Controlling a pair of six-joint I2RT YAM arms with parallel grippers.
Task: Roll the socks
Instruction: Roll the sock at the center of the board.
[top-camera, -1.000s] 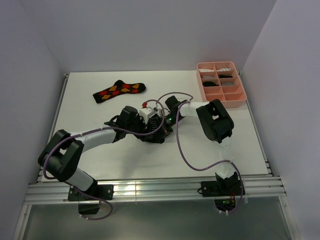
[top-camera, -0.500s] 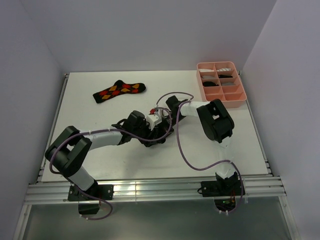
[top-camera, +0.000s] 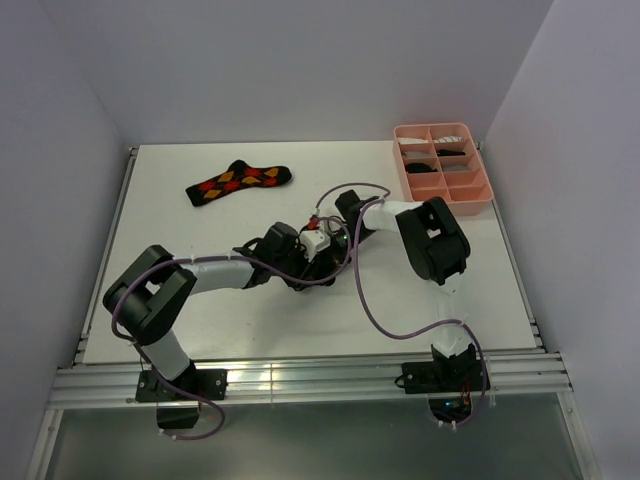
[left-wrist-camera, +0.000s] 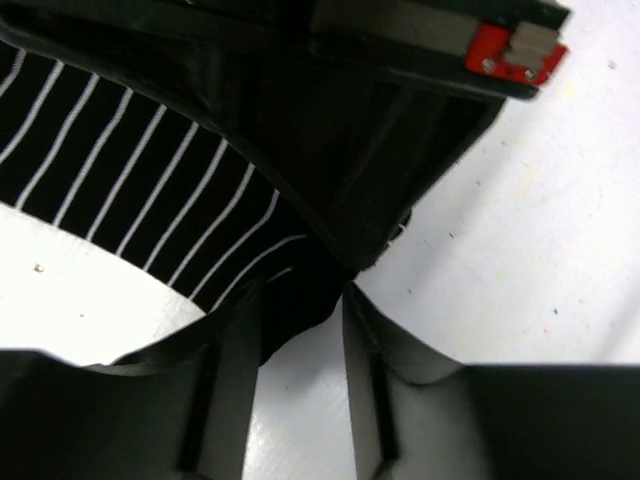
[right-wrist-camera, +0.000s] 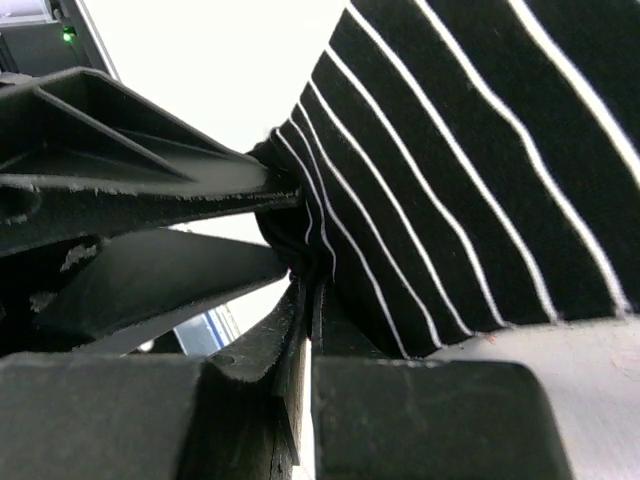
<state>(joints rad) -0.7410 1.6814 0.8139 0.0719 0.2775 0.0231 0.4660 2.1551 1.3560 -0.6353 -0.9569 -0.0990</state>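
At mid-bench we kept the right tool (right-wrist-camera: 308, 300) pinched on the striped sock (right-wrist-camera: 480, 170) as an anchor, while our left tool (left-wrist-camera: 297, 330), part spread, straddled its edge, seemingly to start rolling.

- Argyle sock (top-camera: 238, 182): black with red-orange-yellow diamonds, lying flat on the table's far left.
- Striped sock (left-wrist-camera: 150, 190): black, thin white stripes, bunched mid-table.

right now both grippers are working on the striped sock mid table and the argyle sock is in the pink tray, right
Not quite. The argyle sock lies flat on the table, far left of the pink tray, as the top view shows. Both grippers are indeed at the striped sock.
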